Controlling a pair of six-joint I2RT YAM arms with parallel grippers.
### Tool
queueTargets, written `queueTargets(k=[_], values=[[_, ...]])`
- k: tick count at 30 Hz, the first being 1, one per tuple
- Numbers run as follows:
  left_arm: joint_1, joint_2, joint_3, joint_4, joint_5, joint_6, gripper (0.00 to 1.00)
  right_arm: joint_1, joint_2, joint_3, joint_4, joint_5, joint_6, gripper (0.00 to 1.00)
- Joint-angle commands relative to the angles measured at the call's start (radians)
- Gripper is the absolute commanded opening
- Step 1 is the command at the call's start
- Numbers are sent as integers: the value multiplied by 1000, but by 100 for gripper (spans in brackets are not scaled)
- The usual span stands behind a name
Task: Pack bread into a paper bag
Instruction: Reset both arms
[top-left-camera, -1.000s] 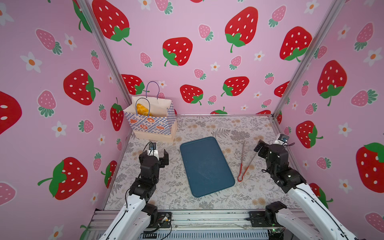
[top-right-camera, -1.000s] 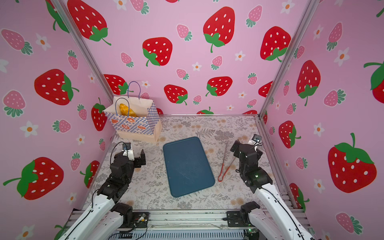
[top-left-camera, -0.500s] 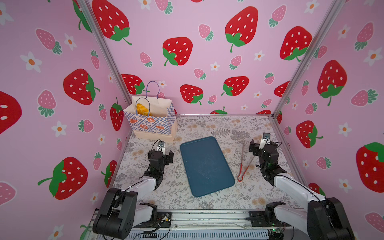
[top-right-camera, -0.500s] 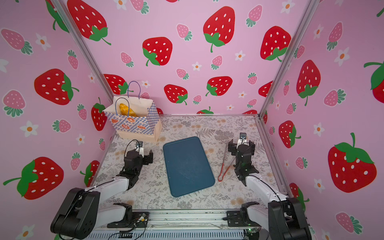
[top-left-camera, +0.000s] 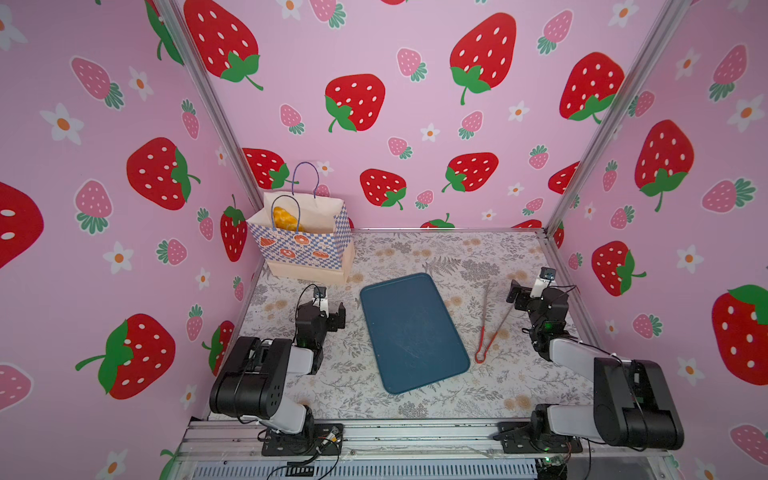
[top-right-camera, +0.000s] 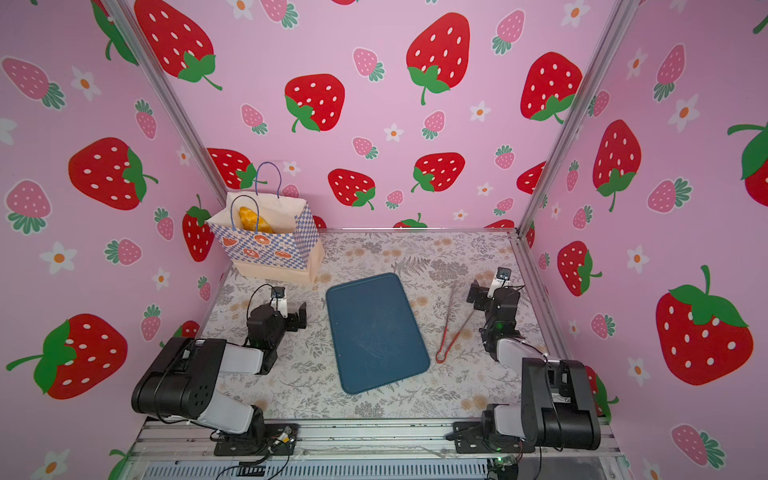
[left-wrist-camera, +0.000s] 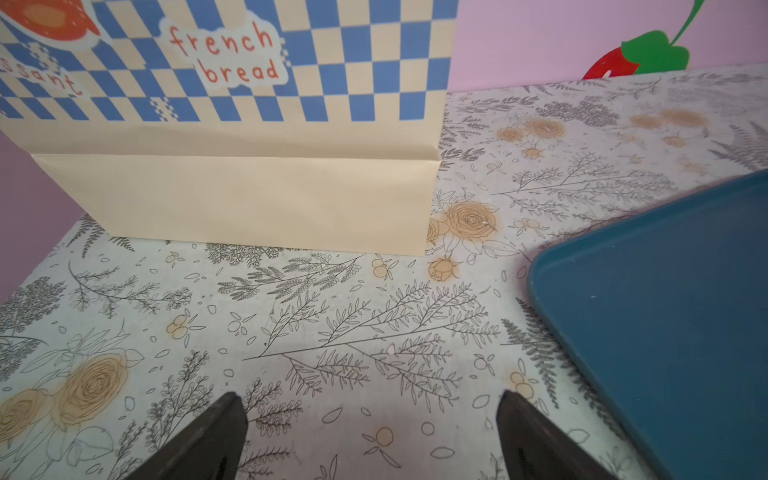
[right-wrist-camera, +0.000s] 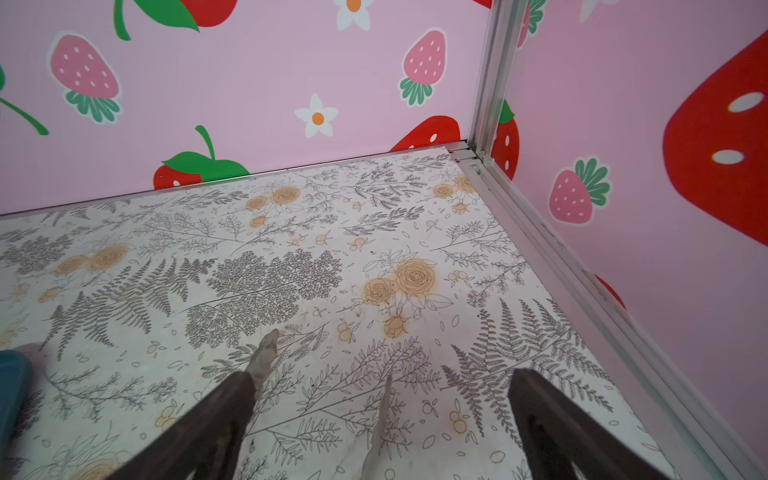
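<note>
Top views: floral table (top-left-camera: 457, 257), pink strawberry walls (top-left-camera: 374, 50), paper bag (top-left-camera: 303, 245) in corner.

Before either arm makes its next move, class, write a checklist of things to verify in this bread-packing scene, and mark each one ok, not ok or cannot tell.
1. Cream paper bag with blue checkered band upright, mouth open: ok.
2. Golden-yellow bread inside the bag: ok.
3. All bread packed: cannot tell; only one piece shows in the bag, and none lies outside it.
4. Dark blue rectangular tray bare: ok.
5. Left gripper open, empty: ok.
6. Right gripper open, empty, near the tips of the red-hinged metal tongs lying flat: ok.
</note>
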Motion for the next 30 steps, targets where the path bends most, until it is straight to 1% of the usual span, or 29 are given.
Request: queueTargets(k=[1, 2, 4, 6, 9, 11, 12, 14, 16, 19, 20, 21, 22, 23, 25, 26, 27, 30], values=[[35, 10, 116, -110, 42, -46, 99, -3, -67, -35, -5, -102, -2, 99], [39, 15, 124, -119, 36, -56, 100, -3, -88, -54, -15, -102, -4, 100], [42, 11, 127, -132, 33, -61, 99, -3, -117, -101, 4, -63, -3, 100], [45, 11, 131, -143, 32, -64, 100, -3, -108, -127, 32, -24, 0, 100], [64, 14, 146, -165, 58, -82, 99, -2, -74, -151, 77, -90, -54, 100], [72, 15, 148, -169, 72, -90, 99, -3, -55, -174, 145, -79, -29, 100], [73, 16, 148, -167, 72, -88, 100, -3, -53, -174, 149, -86, -27, 100], [73, 16, 150, -168, 73, -89, 100, -3, -45, -174, 160, -128, -29, 100], [73, 16, 149, -169, 73, -88, 99, -3, -25, -179, 197, -195, -36, 100], [73, 16, 150, -168, 73, -89, 100, -3, 89, -173, 307, -340, -79, 100], [73, 16, 150, -168, 73, -89, 100, 0, 167, -171, 393, -344, -76, 100], [73, 16, 150, -168, 74, -89, 100, -3, 216, -176, 433, -305, -64, 100], [72, 15, 149, -169, 74, -88, 100, -9, 255, -168, 482, -302, -41, 100], [74, 16, 150, -168, 74, -88, 100, -14, 266, -147, 467, -301, -27, 100], [73, 16, 149, -168, 73, -88, 100, -17, 213, -45, 199, -284, -43, 100], [72, 15, 150, -168, 74, -89, 99, -16, 240, 4, 134, -279, -31, 100], [75, 15, 150, -170, 73, -88, 100, -15, 249, -5, 161, -266, -25, 100], [74, 14, 148, -168, 74, -88, 99, -13, 242, -3, 150, -280, -36, 100]])
